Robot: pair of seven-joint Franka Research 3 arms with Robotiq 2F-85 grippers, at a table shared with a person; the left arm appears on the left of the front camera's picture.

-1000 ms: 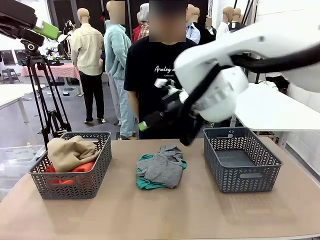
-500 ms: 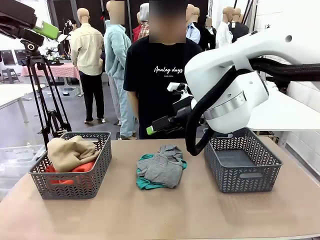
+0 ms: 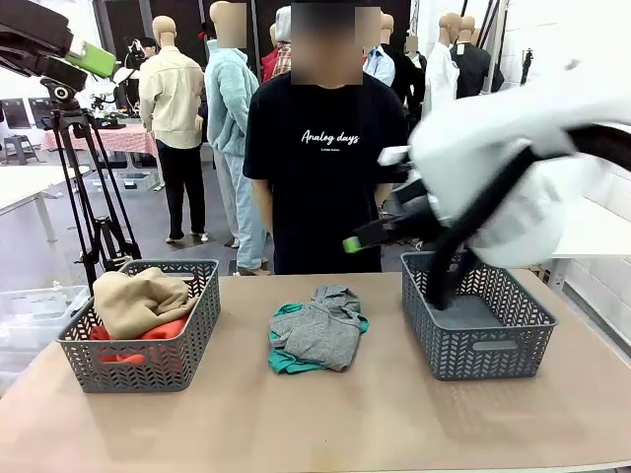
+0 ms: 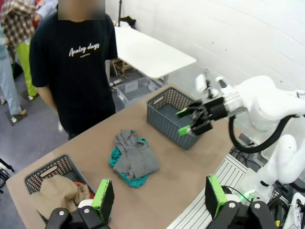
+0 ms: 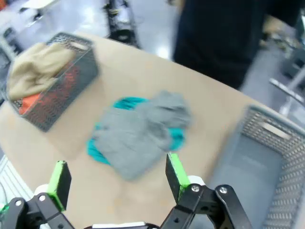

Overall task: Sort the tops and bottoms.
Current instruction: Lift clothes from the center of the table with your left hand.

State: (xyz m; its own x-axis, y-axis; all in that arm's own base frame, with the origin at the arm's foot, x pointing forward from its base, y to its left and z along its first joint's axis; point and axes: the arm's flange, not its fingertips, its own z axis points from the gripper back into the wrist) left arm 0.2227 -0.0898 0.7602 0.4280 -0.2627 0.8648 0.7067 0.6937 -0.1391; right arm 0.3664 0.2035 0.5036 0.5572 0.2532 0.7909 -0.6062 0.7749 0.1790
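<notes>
A grey top (image 3: 320,330) lies crumpled on a teal top (image 3: 284,363) in the middle of the table. The left basket (image 3: 192,340) holds a tan top (image 3: 138,296) over an orange-red top (image 3: 166,330). My right gripper (image 3: 360,239) hangs open and empty in the air, behind and to the right of the grey top (image 5: 138,131) and next to the right basket (image 3: 478,345). It is blurred by motion. From high above the table's left end, my left gripper (image 4: 159,198) stands open and empty, far above the pile (image 4: 133,157). That view also takes in the right gripper (image 4: 185,121).
The grey right basket (image 4: 167,114) has nothing in it. A person in a black printed T-shirt (image 3: 325,168) stands at the far edge, arms down. A tripod (image 3: 84,177) stands beyond the table's left end. Bare tabletop (image 3: 296,424) lies in front of the pile.
My right arm has swung to the right, and its open gripper has moved from behind the pile toward the right basket. The garments and the left gripper have not moved.
</notes>
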